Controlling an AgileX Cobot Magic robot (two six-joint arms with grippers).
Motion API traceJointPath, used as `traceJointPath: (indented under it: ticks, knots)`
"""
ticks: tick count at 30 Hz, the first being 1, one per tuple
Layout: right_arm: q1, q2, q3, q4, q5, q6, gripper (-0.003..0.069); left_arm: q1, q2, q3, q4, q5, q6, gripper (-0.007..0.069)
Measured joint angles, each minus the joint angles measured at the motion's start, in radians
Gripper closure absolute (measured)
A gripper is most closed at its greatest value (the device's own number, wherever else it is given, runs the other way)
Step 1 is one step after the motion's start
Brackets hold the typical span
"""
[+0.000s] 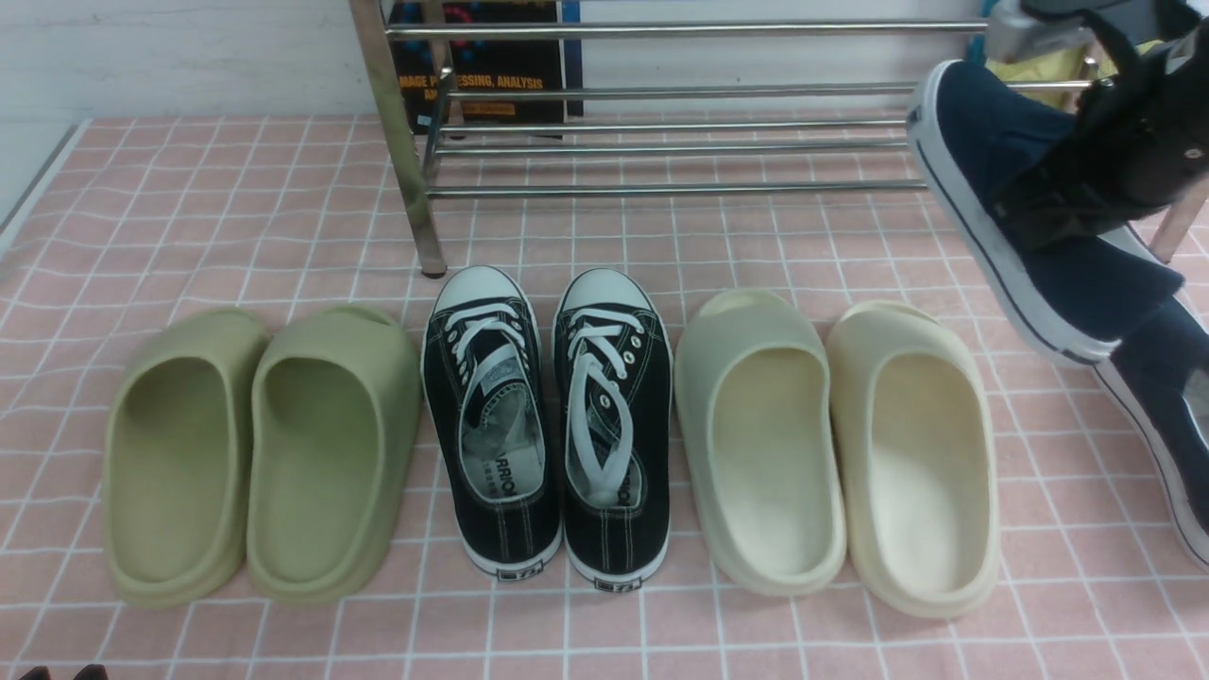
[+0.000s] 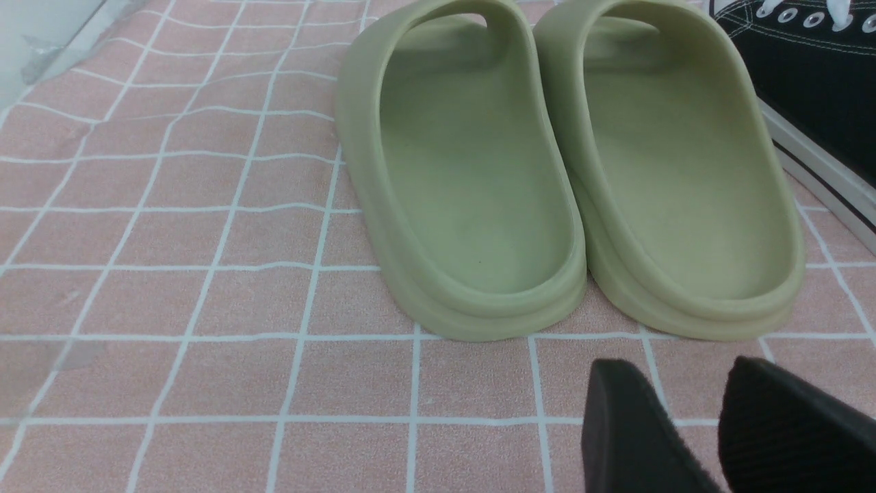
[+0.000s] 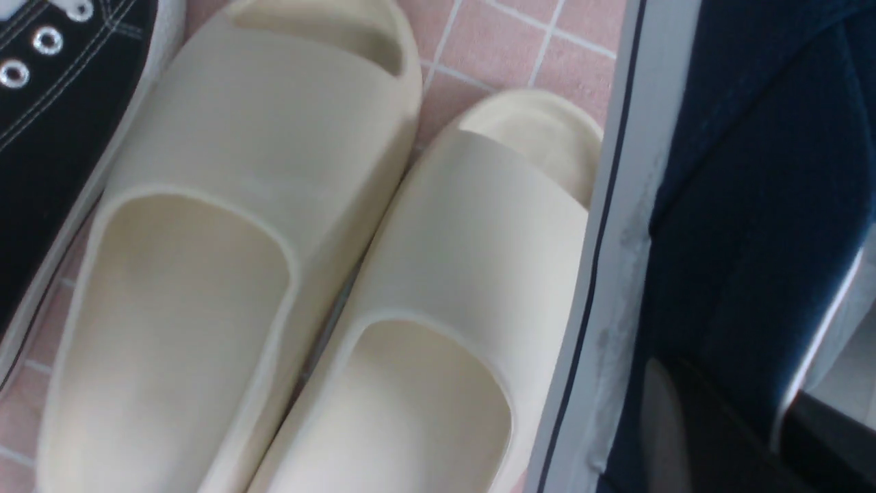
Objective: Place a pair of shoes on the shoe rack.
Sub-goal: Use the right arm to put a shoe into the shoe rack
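My right gripper (image 1: 1086, 198) is shut on one navy slip-on shoe (image 1: 982, 161) and holds it in the air at the far right, tilted with its toe up by the right end of the chrome shoe rack (image 1: 661, 142). In the right wrist view the shoe (image 3: 739, 171) fills the side and the gripper (image 3: 753, 411) clamps its collar. The second navy shoe (image 1: 1166, 425) lies on the cloth below, partly cut off by the frame edge. My left gripper (image 2: 677, 373) is open and empty, low over the cloth just behind the heels of the green slides; only its tips (image 1: 61, 672) show in front.
On the pink checked cloth, in a row before the rack: green foam slides (image 1: 255, 453), black lace-up sneakers (image 1: 548, 425), cream slides (image 1: 841, 444). A dark book (image 1: 486, 66) stands behind the rack. The table's left edge (image 1: 38, 179) meets a white wall.
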Motion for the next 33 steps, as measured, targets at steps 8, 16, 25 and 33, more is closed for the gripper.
traceJointPath:
  ticks: [8, 16, 25, 33]
  knots:
    - [0.000, 0.171, -0.117, 0.000, -0.090, -0.058, 0.0629, 0.000, 0.000, 0.000, 0.000, 0.000, 0.000, 0.0384]
    - [-0.013, 0.436, -0.491, 0.003, -0.051, -0.064, 0.0629, 0.000, 0.000, 0.000, 0.000, 0.000, 0.000, 0.0384]
    - [-0.039, 0.640, -0.812, 0.015, 0.075, -0.030, 0.0629, 0.000, 0.000, 0.000, 0.000, 0.000, 0.000, 0.0384]
    - [-0.040, 0.670, -0.839, 0.014, 0.066, -0.062, 0.0611, 0.000, 0.000, 0.000, 0.000, 0.000, 0.000, 0.0384]
